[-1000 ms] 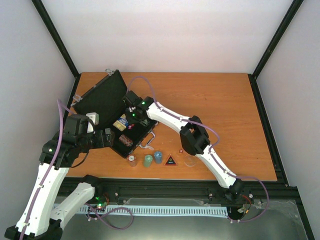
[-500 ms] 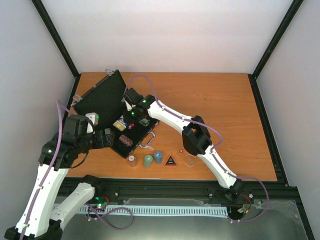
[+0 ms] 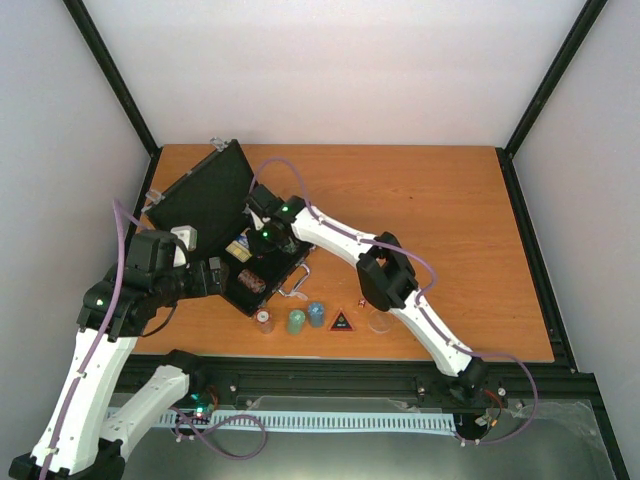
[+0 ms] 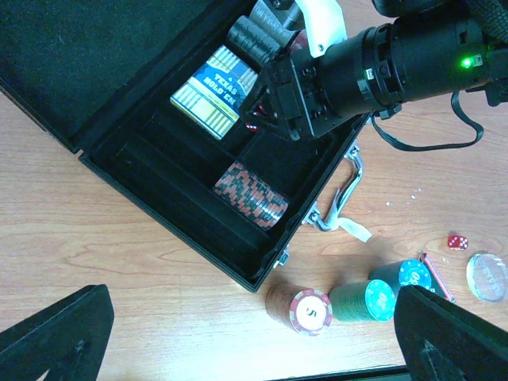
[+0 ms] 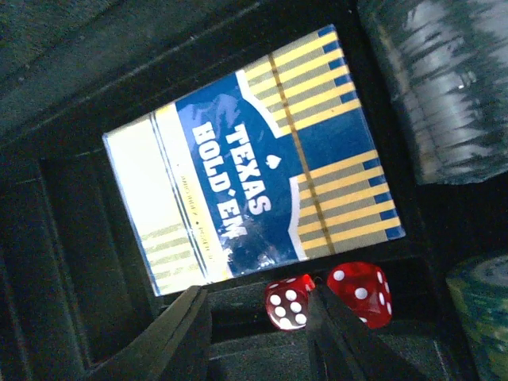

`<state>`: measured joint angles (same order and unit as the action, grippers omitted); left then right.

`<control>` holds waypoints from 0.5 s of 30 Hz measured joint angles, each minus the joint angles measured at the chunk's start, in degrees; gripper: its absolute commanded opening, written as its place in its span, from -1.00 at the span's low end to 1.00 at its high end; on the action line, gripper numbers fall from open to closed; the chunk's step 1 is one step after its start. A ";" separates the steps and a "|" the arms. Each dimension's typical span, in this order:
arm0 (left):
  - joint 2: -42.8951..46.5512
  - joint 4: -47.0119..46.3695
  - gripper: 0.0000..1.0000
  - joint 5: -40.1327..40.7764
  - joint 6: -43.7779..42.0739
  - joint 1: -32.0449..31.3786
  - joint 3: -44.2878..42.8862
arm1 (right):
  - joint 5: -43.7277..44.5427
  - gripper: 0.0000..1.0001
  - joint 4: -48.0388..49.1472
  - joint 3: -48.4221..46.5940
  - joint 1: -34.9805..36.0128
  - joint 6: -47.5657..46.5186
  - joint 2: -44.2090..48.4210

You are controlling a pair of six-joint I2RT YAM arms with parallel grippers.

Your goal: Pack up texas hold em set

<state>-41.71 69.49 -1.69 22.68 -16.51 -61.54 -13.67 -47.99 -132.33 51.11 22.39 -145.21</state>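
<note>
The texas hold em set (image 3: 215, 205) is lying near the left edge of the table (image 3: 450, 220). Its black felt-lined case (image 4: 151, 186) is standing open, with the silver handle (image 4: 341, 194) facing the near edge. Inside, I am reading "TEXAS HOLD'EM" on one blue-and-yellow striped card deck (image 5: 246, 198). Two glossy red dice (image 5: 359, 292) are sitting just beside it, and one ribbed row of red-and-dark chips (image 4: 252, 193) is lying on its side.

Three chip stacks are standing along the near edge:
- red stack (image 4: 305, 308), marked "5"
- green stack (image 4: 363, 300)
- blue stack (image 4: 413, 275)

One black triangle (image 3: 341, 321), one clear disc (image 4: 486, 276) and one loose red die (image 4: 456, 242) are lying beside them.

The right gripper (image 5: 255, 313) is hovering over the dice, fingers apart, clamping nothing. The left gripper (image 4: 250, 317) is holding its fingers wide apart.
</note>
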 measured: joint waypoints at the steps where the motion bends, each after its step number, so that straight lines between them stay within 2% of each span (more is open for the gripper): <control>1: 0.00 0.02 1.00 0.00 0.00 0.00 0.00 | 0.13 -0.28 -0.07 0.00 0.04 0.11 -0.04; 15: 0.37 0.92 1.00 0.02 -0.07 0.00 0.00 | 6.43 -0.29 -1.03 0.39 0.70 1.14 -0.50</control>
<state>-41.34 70.41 -1.67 22.61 -16.51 -61.54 -7.25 -49.01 -131.94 51.81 23.53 -145.71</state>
